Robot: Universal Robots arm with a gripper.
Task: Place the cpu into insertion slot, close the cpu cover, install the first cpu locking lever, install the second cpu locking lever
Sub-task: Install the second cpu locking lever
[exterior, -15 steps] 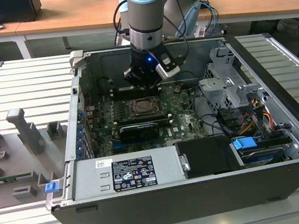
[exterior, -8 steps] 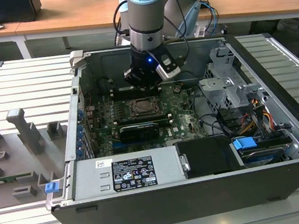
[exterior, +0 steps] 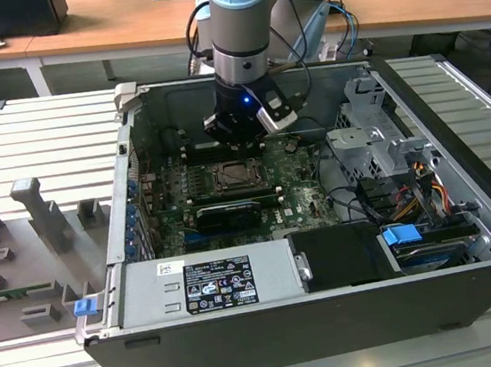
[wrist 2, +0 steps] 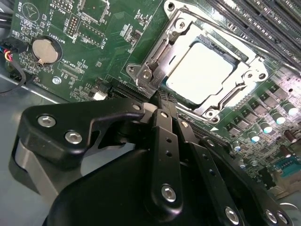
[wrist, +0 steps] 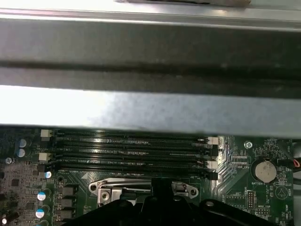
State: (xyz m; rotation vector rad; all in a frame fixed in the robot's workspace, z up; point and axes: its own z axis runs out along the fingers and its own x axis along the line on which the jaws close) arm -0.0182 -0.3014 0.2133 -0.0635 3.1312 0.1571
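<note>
In the second wrist view the cpu (wrist 2: pixel 200 70) lies flat in the insertion slot (exterior: pixel 240 177), its pale silver face showing through the cut-out. The cpu cover (wrist 2: pixel 244 84) lies down around it as a silver frame. My gripper (wrist 2: pixel 160 98) is shut, both black fingers pressed together with nothing visible between them. Its tip is at the socket's metal edge (wrist 2: pixel 149 70), close to a corner of the cover. In the exterior view the gripper (exterior: pixel 239 144) hangs low over the green board just behind the socket. The first wrist view catches the socket's edge (wrist: pixel 141 187) past the gripper body.
The computer case wall (wrist: pixel 150 108) rises close behind the long black memory slots (wrist: pixel 131 150). A coin battery (wrist 2: pixel 45 50) sits on the board. A drive cage and cables (exterior: pixel 376 150) fill the exterior view's right; a power supply (exterior: pixel 213 281) lies in front.
</note>
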